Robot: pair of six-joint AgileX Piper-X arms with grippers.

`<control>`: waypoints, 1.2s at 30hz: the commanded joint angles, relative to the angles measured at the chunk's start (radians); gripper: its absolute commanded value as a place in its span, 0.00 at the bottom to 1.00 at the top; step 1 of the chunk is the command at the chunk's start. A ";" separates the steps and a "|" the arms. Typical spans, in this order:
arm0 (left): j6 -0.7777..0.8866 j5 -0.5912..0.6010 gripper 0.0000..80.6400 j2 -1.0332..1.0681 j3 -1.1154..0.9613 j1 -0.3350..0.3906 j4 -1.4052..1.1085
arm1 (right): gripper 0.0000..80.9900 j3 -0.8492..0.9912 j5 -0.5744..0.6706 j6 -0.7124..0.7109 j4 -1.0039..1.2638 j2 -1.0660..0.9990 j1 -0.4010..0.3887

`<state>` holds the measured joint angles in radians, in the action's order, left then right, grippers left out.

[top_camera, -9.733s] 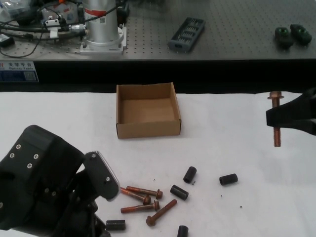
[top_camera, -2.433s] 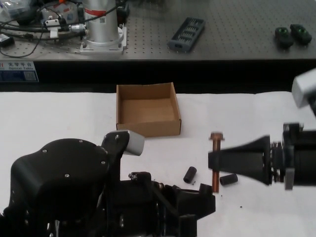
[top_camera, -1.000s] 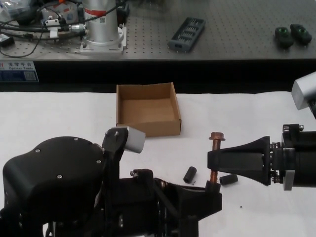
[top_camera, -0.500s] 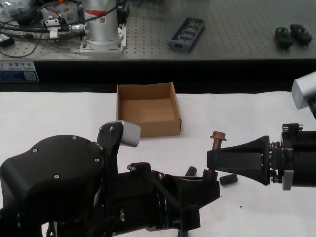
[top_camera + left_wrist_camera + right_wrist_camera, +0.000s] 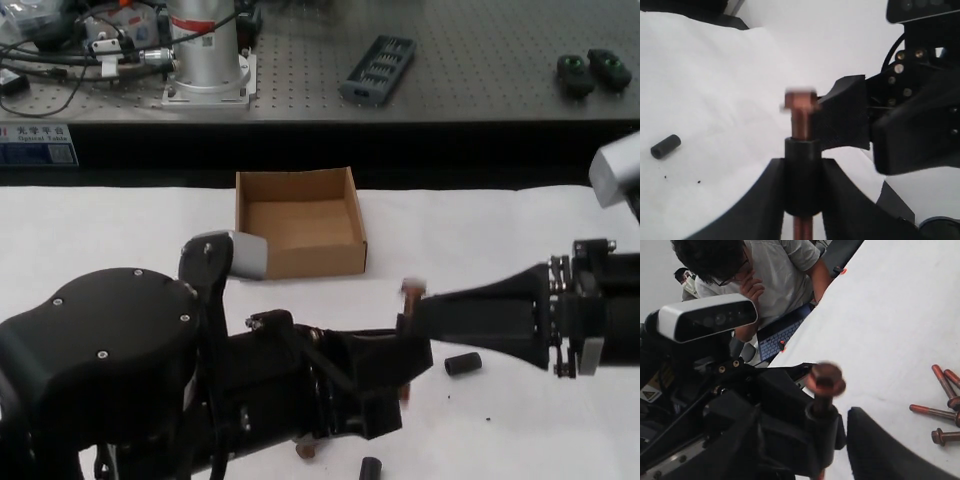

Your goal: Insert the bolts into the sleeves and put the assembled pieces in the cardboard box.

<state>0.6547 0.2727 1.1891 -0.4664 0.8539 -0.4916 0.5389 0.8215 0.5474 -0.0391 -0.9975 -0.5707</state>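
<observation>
Left gripper fingers clenched on short black tube sleeve, up off white bench. Copper-coloured metal bolt stands through sleeve, head not yet down. Right gripper beside bolt head; grip cannot tell. Best: keep bolt straight, push slow, hold sleeve tight. Brown cardboard box well apart.

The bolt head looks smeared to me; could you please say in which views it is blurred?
Left wrist view: the bolt head is smeared sideways, the sleeve under it crisp. Right wrist view: head softly blurred, loose bolts sharp. High view: head a pale smudge, cardboard box sharp.
</observation>
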 commanded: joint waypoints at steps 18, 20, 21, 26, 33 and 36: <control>-0.183 0.024 0.13 0.118 -0.056 -0.314 0.025 | 0.17 0.084 -0.117 -0.220 -0.488 -0.001 0.053; -0.269 0.084 0.13 0.157 -0.110 -0.363 0.102 | 0.11 0.084 -0.117 -0.253 -0.524 -0.001 0.053; -0.313 0.105 0.13 0.179 -0.141 -0.384 0.129 | 0.10 0.084 -0.117 -0.257 -0.533 -0.001 0.053; -0.381 0.119 0.13 0.294 -0.275 -0.450 0.170 | 0.08 0.084 -0.117 -0.257 -0.537 -0.001 0.051; -0.506 0.160 0.13 0.478 -0.494 -0.476 0.361 | 0.08 0.084 -0.117 -0.257 -0.537 -0.001 0.051; -0.575 0.160 0.13 0.546 -0.585 -0.476 0.479 | 0.08 0.084 -0.117 -0.257 -0.537 -0.001 0.051</control>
<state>0.2293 0.4035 1.6051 -0.8664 0.3815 -0.2213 0.6150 0.7008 0.3057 -0.5736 -0.9975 -0.5239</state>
